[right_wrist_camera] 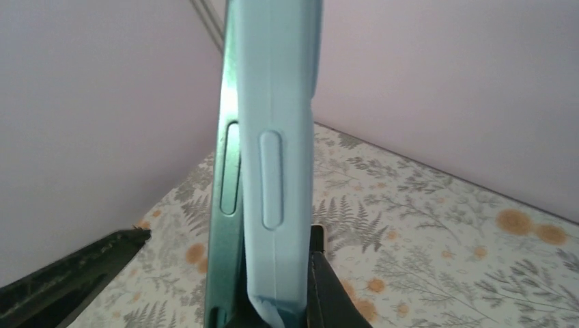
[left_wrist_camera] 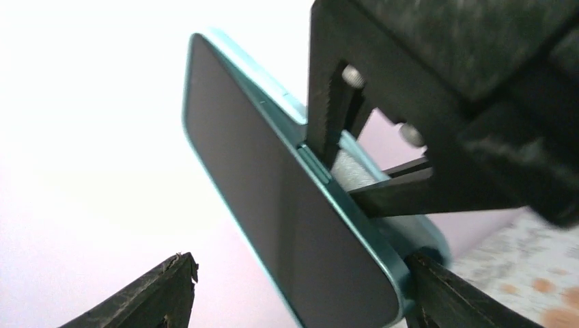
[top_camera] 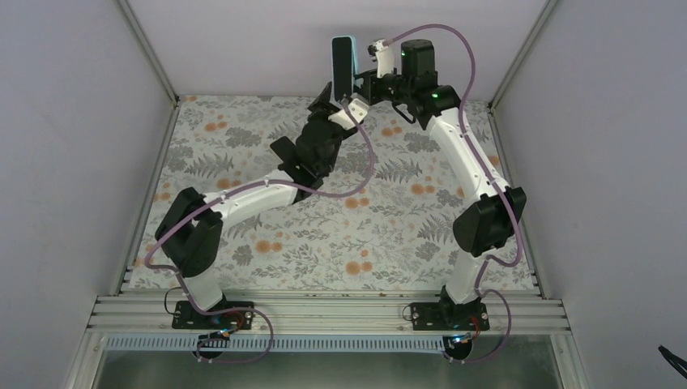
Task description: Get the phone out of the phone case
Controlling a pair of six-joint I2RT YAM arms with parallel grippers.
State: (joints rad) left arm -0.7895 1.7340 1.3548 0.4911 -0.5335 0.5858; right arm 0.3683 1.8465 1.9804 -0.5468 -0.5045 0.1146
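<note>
The phone (top_camera: 343, 61) stands upright in the air at the back of the table, dark screen (left_wrist_camera: 273, 205) towards the left wrist camera. Its teal side edge (right_wrist_camera: 229, 225) shows beside the light blue phone case (right_wrist_camera: 280, 102), which has come away from it at the bottom. My left gripper (top_camera: 336, 104) is open below the phone. One of its fingers (left_wrist_camera: 450, 294) touches the phone's lower corner and the other (left_wrist_camera: 164, 294) is well apart. My right gripper (top_camera: 362, 81) is closed on the phone and case. One of its fingers (right_wrist_camera: 331, 287) rests against the case back.
The table (top_camera: 364, 227) has a floral cloth with ferns and orange flowers, also in the right wrist view (right_wrist_camera: 444, 260). Pale walls close it in on three sides. A metal rail (top_camera: 324, 308) runs along the near edge at the arm bases.
</note>
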